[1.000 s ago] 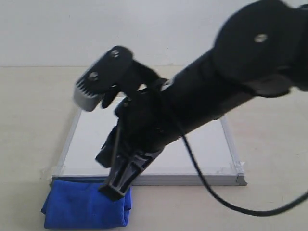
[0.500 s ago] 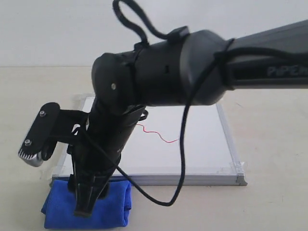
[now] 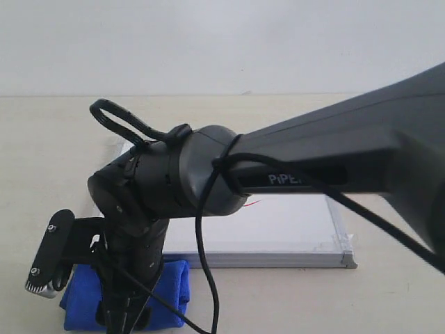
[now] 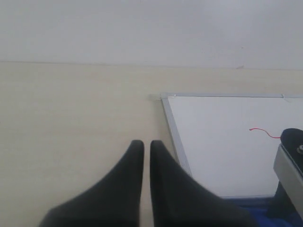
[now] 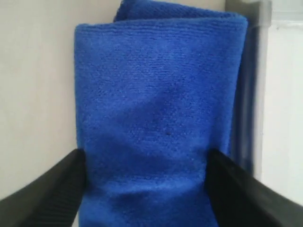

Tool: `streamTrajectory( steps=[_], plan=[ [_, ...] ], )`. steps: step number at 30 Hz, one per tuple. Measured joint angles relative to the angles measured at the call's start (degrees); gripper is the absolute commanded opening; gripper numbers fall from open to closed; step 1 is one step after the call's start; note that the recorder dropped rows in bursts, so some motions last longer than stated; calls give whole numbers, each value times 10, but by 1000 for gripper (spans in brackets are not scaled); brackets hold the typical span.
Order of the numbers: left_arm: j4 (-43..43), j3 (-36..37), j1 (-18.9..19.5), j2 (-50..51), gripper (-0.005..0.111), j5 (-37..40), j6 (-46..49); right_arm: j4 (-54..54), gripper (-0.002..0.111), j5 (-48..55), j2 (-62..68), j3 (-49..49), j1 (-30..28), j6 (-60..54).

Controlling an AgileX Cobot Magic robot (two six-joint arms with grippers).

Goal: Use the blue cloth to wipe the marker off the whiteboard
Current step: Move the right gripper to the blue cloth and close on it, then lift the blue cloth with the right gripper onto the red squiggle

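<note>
The blue cloth (image 3: 174, 282) lies folded on the table just in front of the whiteboard's (image 3: 292, 223) near left corner. My right gripper (image 3: 122, 320) reaches across and points down at the cloth. In the right wrist view the gripper (image 5: 144, 153) is open, one finger at each side of the cloth (image 5: 156, 109), which fills the space between them. Only a tip of the red marker (image 3: 254, 203) line shows past the arm; the left wrist view shows the marker (image 4: 265, 133) on the board (image 4: 222, 151). My left gripper (image 4: 143, 143) is shut and empty over bare table beside the board's left edge.
The thick black right arm (image 3: 313, 174) spans the scene and hides much of the board. Its wrist camera (image 3: 49, 261) sticks out to the left of the cloth. The board's metal frame (image 5: 260, 71) runs right beside the cloth. Pale wooden table surrounds everything.
The right arm has swung to the left and dropped lower over the blue cloth, its fingers now straddling it. The arm now covers most of the marker line.
</note>
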Motion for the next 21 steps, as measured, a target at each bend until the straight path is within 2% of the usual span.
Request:
streamTrajectory(
  steps=[3, 5, 6, 7, 8, 10, 21],
  plan=[
    [0, 0, 0, 0, 5, 0, 0, -1, 64, -19, 8, 0, 0, 17],
    [0, 0, 0, 0, 5, 0, 0, -1, 49, -21, 10, 0, 0, 21],
    [0, 0, 0, 0, 5, 0, 0, -1, 36, -22, 10, 0, 0, 24],
    [0, 0, 0, 0, 5, 0, 0, -2, 29, -24, 10, 0, 0, 27],
    [0, 0, 0, 0, 5, 0, 0, -2, 16, -25, 10, 0, 0, 27],
    [0, 0, 0, 0, 5, 0, 0, -2, 0, -29, 10, 0, 0, 27],
    [0, 0, 0, 0, 5, 0, 0, 13, 0, -52, -44, 0, 0, 36]
  ],
)
